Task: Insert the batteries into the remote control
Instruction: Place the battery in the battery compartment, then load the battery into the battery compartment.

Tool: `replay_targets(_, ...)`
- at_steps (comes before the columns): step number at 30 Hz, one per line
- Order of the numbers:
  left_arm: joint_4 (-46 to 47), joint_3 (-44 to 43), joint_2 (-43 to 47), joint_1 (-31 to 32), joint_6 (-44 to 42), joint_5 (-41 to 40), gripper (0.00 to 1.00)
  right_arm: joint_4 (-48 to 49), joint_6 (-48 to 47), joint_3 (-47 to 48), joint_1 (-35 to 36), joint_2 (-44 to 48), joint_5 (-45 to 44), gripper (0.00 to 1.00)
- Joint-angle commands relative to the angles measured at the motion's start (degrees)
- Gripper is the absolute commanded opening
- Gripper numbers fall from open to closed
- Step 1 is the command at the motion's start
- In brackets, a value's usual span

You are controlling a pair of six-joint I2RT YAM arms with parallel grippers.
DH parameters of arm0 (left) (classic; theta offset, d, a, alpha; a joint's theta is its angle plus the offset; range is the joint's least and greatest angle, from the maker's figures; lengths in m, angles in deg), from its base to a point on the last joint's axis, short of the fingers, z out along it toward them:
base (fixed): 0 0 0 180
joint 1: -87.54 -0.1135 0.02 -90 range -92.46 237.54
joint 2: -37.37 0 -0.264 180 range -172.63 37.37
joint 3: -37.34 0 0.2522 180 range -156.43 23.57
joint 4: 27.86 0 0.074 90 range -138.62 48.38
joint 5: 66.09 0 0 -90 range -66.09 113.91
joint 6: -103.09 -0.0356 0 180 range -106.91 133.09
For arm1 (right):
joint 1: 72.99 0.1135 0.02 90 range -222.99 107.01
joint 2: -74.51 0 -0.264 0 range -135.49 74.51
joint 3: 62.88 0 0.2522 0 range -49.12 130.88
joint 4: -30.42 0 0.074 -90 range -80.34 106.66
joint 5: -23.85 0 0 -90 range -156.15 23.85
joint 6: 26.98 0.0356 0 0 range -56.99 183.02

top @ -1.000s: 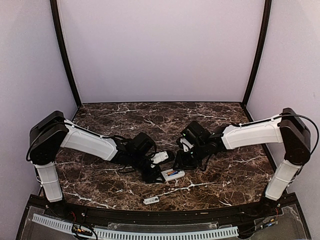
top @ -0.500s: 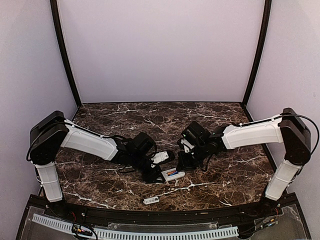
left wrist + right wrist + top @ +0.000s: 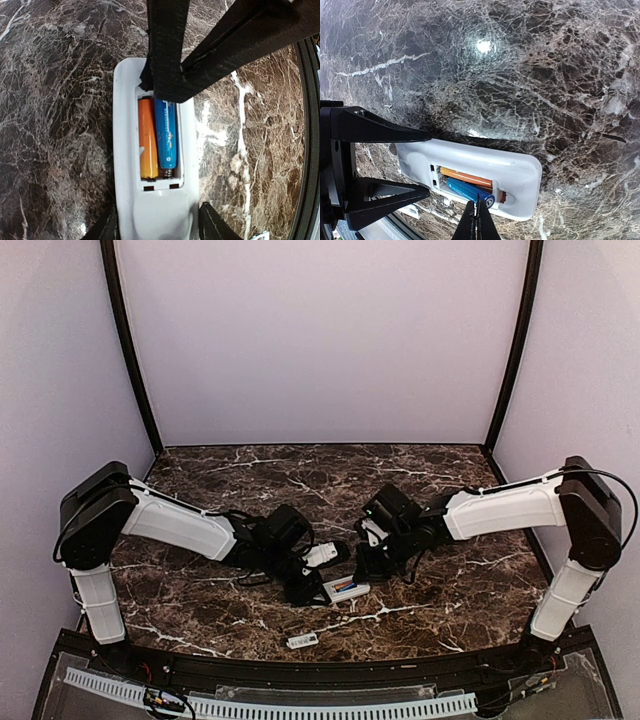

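Veined brown marble table (image 3: 250,470), lilac walls (image 3: 320,340). The left gripper (image 3: 159,227) pinches the remote control (image 3: 520,172); the right gripper (image 3: 477,220), pressed together, touches the blue battery (image 3: 165,132).

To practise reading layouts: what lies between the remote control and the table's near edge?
Only a small loose white cover, seen in the top external view.

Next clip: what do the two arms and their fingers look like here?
The left arm and right arm have white shells on the long links and bulky black joint housings. Thin black cables run along both. The fingers are matte black wedges tapering to narrow tips. No markings are readable.
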Motion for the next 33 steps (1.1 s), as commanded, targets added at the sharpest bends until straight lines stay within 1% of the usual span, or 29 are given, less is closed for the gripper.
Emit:
replay_targets(1, -9.25, 2.18, -4.85, 1.04, 0.56, -0.17, 0.34, 1.98, 0.38, -1.20, 0.33, -1.55, 0.56, 0.01)
replay_targets(10, -9.42, 2.04, -4.99, 1.11, 0.56, -0.15, 0.33, 3.06, 0.71, -2.20, 0.39, -2.85, 1.34, 0.00)
replay_targets(17, -9.62, 1.93, -5.28, 1.08, 0.58, -0.19, 0.33, -0.82, -0.91, 1.35, 0.37, 0.83, 1.30, 0.03)
replay_targets(21, -9.77, 1.83, -5.35, 1.05, 0.56, -0.25, 0.33, -2.99, -0.75, 2.34, 0.20, 3.57, -0.88, 0.06)
replay_targets(25, -9.96, 1.69, -5.48, 1.04, 0.46, -0.26, 0.33, -4.33, -0.90, 2.07, -0.21, 3.66, -3.18, 0.15)
replay_targets(27, -9.95, 1.58, -5.52, 1.03, 0.47, -0.19, 0.32, -4.01, -1.15, 2.14, -0.41, 2.85, -3.26, 0.18)
replay_targets(31, -10.12, 1.53, -5.62, 1.09, 0.46, -0.28, 0.32, -3.47, -2.40, 3.23, -0.49, -0.10, -2.60, 0.20)
replay_targets(33, -10.19, 1.53, -5.66, 1.07, 0.42, -0.34, 0.32, -3.23, -2.66, 3.51, -0.49, -0.99, -2.26, 0.17)
